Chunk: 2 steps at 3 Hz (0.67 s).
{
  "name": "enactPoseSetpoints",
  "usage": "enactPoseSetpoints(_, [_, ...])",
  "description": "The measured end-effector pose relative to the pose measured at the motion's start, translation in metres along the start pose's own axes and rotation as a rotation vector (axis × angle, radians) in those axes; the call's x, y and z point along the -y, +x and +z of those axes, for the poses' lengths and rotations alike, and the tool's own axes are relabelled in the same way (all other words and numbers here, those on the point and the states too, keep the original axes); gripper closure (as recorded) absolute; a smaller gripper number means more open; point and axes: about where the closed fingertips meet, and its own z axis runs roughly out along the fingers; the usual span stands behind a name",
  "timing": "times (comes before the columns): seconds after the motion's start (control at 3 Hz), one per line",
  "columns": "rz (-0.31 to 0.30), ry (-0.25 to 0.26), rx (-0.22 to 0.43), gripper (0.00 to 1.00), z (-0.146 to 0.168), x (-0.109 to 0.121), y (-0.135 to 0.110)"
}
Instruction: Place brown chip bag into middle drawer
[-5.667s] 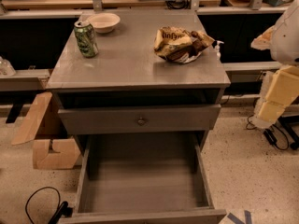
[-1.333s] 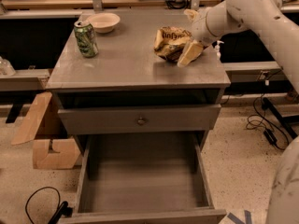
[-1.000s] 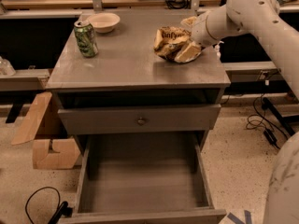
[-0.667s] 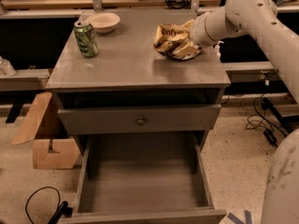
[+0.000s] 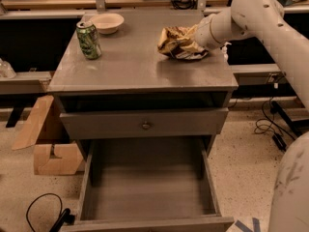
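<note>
The brown chip bag (image 5: pixel 174 42), crumpled tan and dark brown foil, lies on the right rear part of the grey cabinet top (image 5: pixel 130 69). My gripper (image 5: pixel 194 38) reaches in from the right on the white arm and sits against the bag's right side, covering that end. The bag rests on the top. The middle drawer (image 5: pixel 149 190) is pulled out at the bottom front, a wide deep grey box with a bare flat floor.
A green soda can (image 5: pixel 89 39) and a small beige bowl (image 5: pixel 107 22) stand at the top's rear left. A shut drawer front with a round knob (image 5: pixel 145 125) is above the open drawer. A cardboard box (image 5: pixel 46 139) and a black cable (image 5: pixel 41 211) lie on the floor at left.
My gripper has moved left from the right edge of the view onto the bag. The bag has stayed on the cabinet top. The drawer has not moved.
</note>
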Motion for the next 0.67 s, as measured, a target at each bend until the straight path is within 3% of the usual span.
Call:
enactPoseSetpoints(0.33, [0.0, -0.001, 0.0, 1.0, 0.0, 0.0, 0.0])
enactPoseSetpoints(0.67, [-0.085, -0.023, -0.016, 1.0, -0.004, 0.008, -0.031])
